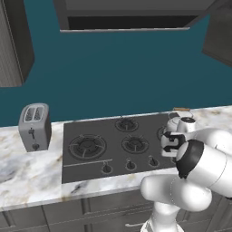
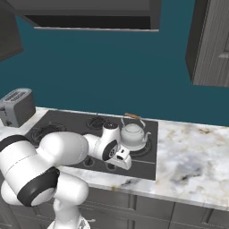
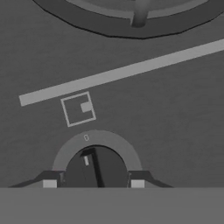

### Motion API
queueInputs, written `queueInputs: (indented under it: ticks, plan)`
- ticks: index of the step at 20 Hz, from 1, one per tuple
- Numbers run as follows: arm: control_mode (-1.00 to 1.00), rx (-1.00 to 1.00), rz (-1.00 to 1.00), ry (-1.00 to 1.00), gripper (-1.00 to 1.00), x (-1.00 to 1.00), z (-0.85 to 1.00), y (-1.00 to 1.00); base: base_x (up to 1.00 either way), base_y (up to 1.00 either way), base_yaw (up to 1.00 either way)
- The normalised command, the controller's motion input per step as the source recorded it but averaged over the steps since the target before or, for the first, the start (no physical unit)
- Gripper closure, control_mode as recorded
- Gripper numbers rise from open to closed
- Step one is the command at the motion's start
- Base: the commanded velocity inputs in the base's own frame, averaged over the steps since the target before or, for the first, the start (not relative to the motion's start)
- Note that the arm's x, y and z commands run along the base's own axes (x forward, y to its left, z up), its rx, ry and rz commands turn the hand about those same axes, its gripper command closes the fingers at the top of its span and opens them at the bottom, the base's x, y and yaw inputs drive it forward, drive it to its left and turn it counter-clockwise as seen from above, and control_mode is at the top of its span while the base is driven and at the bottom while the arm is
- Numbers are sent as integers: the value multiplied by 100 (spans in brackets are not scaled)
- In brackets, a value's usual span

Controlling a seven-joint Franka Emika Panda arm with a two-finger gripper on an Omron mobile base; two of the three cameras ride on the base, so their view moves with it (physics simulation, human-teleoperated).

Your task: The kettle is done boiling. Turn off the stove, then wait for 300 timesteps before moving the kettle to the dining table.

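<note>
Pincer grasping a stove knob — small, stiff, slippery. Kettle, behind that knob, looks light, rigid — I'd grab its top handle.

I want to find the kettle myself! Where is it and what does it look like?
Look at the dark stove set in the marble counter. The kettle sits on its right side: small, round and whitish, with a brown handle, unlike the boxy grey toaster far left.
</note>
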Motion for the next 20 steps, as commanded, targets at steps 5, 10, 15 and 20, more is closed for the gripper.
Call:
queueInputs:
  ticks: [5,10,15,20]
  plan:
    - [-100,0,-32,1,100,-23,-14,-2,0,0,0]
    - [-100,0,-29,0,-100,-29,-7,0,0,0,0]
    - [-100,0,-16,0,-100,-12,4,0,0,0,0]
    - [-100,-1,-9,0,-100,-6,25,0,0,0,0]
